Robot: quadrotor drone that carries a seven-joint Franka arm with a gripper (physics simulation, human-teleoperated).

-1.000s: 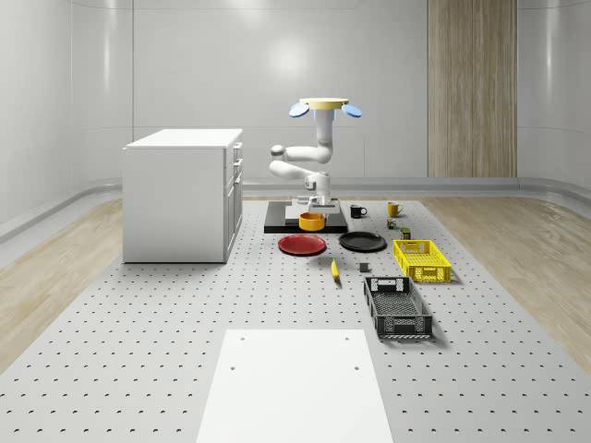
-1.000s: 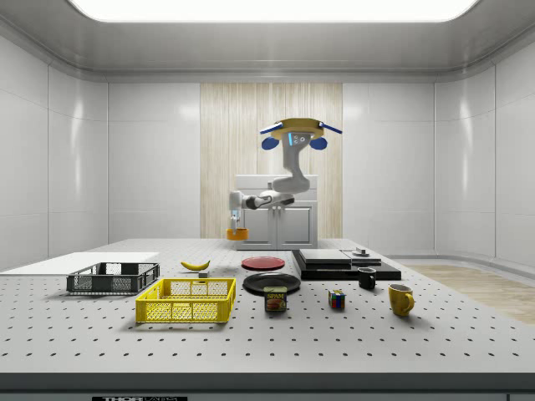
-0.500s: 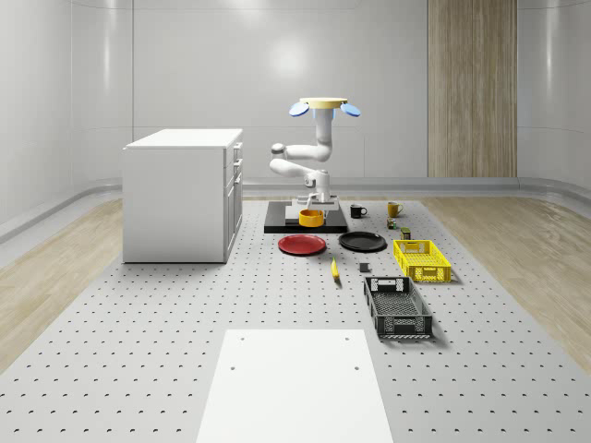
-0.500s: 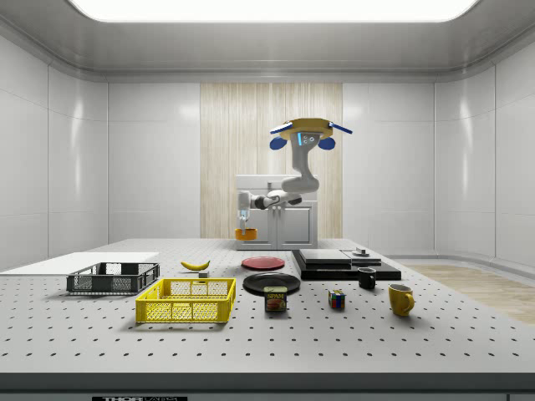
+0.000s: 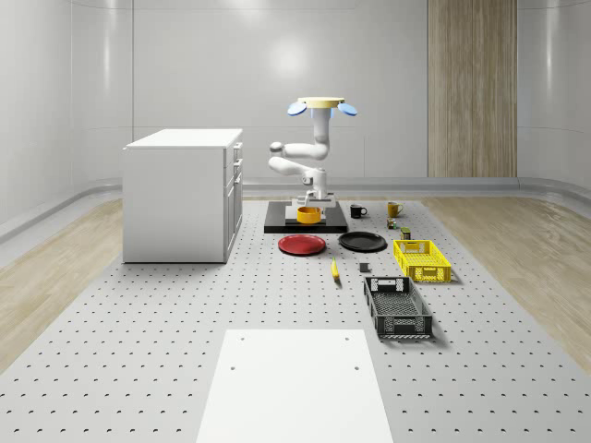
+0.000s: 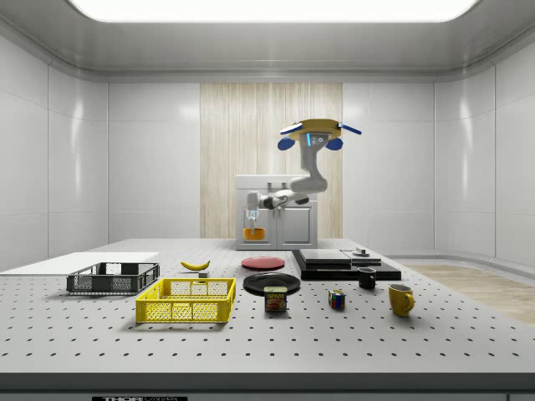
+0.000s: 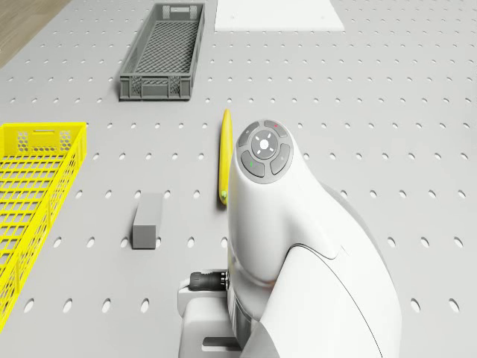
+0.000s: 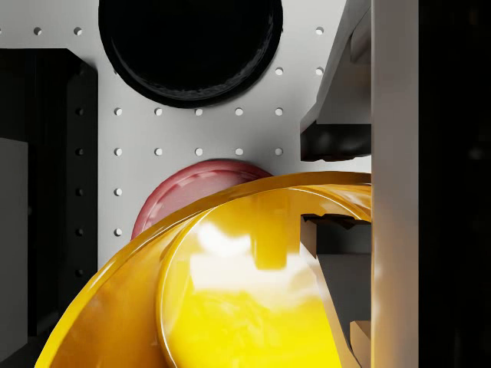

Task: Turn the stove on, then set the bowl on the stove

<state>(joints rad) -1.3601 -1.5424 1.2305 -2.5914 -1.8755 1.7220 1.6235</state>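
I hover above the table, my drone over the stove at its far end. My gripper hangs from the bent arm with its fingers clamped on the rim of the bowl. The bowl is in the air, apart from the stove, with the red plate and black plate on the table below it.

The quadrotor drone moved toward the flat black stove, carrying the glossy orange bowl along, seemingly slightly lower.
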